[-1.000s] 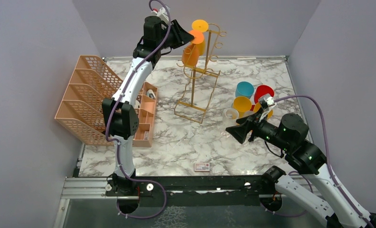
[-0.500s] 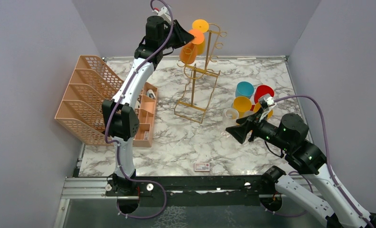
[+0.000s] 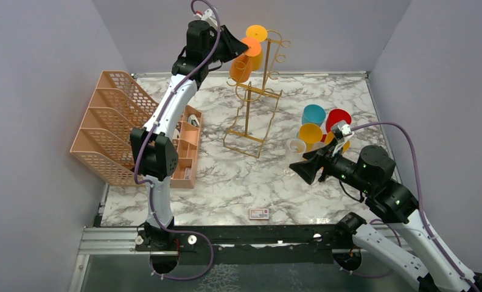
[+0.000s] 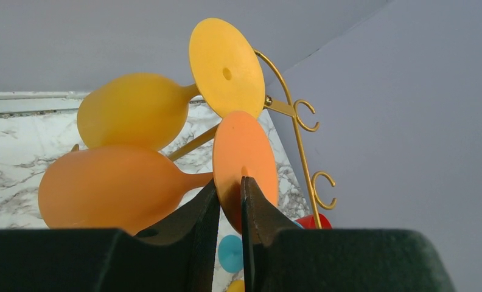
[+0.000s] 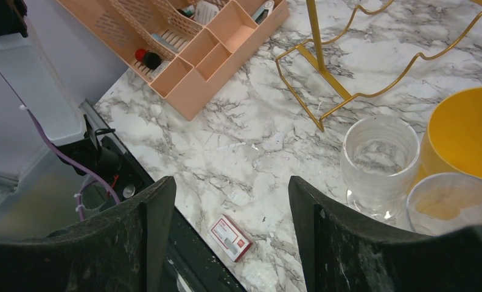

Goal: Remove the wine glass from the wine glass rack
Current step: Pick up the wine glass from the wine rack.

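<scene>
My left gripper (image 4: 229,187) is closed narrow on the orange wine glass (image 4: 111,185), just where the thin stem meets the flat round foot (matte and opaque). The glass hangs tilted at the top of the gold wire wine glass rack (image 4: 303,152), beside a yellow glass (image 4: 135,109). My right gripper (image 5: 229,190) stands wide open and holds nothing, above the veined marble table (image 5: 251,152).

Wine glass rack (image 3: 254,103): peach organiser (image 3: 114,131) stood well left, cup cluster (image 3: 321,128) near right; marble tabletop (image 3: 226,182) in front lay open bar a small red-white box (image 3: 258,213).
</scene>
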Robot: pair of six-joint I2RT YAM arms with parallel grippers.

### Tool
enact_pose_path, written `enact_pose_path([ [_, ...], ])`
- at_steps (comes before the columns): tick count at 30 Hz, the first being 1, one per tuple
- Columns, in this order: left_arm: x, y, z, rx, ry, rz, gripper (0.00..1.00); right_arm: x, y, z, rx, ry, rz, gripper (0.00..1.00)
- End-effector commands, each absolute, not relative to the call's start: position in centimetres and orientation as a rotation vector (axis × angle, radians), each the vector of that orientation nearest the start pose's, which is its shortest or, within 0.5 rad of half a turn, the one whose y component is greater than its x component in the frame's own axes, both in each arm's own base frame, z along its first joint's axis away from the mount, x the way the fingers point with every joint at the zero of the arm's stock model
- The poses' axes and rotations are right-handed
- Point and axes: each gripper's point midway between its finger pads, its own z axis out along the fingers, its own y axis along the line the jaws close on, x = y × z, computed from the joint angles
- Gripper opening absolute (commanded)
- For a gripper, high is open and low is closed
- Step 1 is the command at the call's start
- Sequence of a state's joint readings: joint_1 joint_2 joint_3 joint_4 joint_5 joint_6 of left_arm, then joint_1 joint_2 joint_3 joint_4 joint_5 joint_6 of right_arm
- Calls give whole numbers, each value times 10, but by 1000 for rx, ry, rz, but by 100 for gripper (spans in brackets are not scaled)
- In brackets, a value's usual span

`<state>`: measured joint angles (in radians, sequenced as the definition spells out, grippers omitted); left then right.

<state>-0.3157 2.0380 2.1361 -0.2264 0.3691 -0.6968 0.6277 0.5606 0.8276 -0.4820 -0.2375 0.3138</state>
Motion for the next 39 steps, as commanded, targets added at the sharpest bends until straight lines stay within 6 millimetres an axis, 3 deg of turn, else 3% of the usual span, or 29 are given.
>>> enact_pose_path([
  [1,532,-263,395,-56,1765,-1031,22,162,185,296,-471,1792,877,71],
  [5,533,-263,392,-57,1772,-1029,29,163,184,295,-470,1794,872,71],
  [16,533,-257,392,-73,1772,-993,29,162,184,297,-474,1788,875,71],
  [31,530,-254,405,-88,1746,-988,7,163,186,298,-478,1787,882,71],
  [39,527,-256,419,-114,1705,-1043,5,163,187,298,-480,1790,884,71],
])
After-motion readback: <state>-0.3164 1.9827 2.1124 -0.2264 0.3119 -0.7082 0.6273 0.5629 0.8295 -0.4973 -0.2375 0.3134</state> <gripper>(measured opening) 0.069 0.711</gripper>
